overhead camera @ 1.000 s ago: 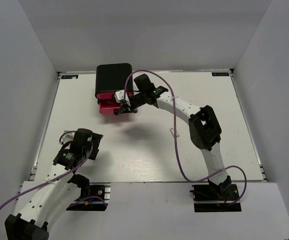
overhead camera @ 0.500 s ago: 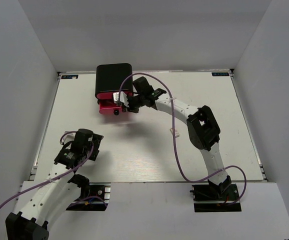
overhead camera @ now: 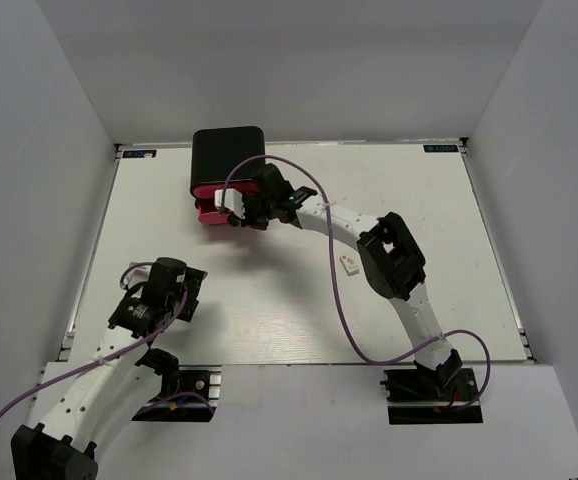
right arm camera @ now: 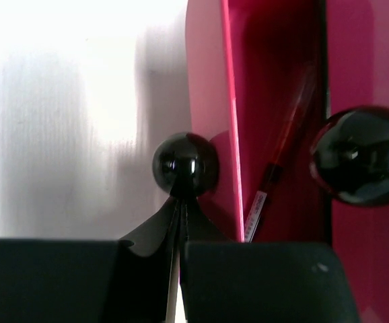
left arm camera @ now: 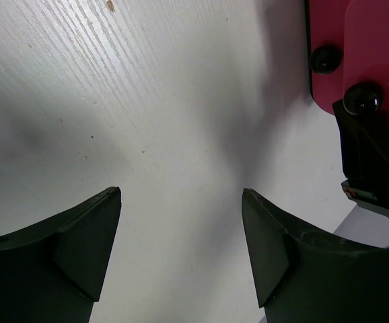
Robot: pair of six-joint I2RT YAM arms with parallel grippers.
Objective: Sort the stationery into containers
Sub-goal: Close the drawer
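The containers are pink-red drawers (overhead camera: 207, 212) set in a rounded black box (overhead camera: 227, 155) at the back of the table. My right gripper (overhead camera: 236, 213) is shut, and its tips touch the black round knob (right arm camera: 184, 165) of the lowest drawer (right arm camera: 208, 101), which stands partly pulled out. A thin red pen (right arm camera: 278, 171) lies inside that drawer. A second knob (right arm camera: 359, 155) shows to the right. A small white block (overhead camera: 349, 264) lies on the table under the right arm. My left gripper (left arm camera: 181, 195) is open over bare table, with nothing between its fingers. Other stationery is out of view.
The white table (overhead camera: 269, 310) is walled on three sides by grey panels. In the left wrist view the drawer fronts (left arm camera: 376, 40) and two knobs (left arm camera: 326, 59) sit at the upper right. A purple cable (overhead camera: 341, 300) loops over the right arm.
My right gripper has moved left along the drawer front toward the box, and the right arm's elbow has followed it. The left arm has not moved.
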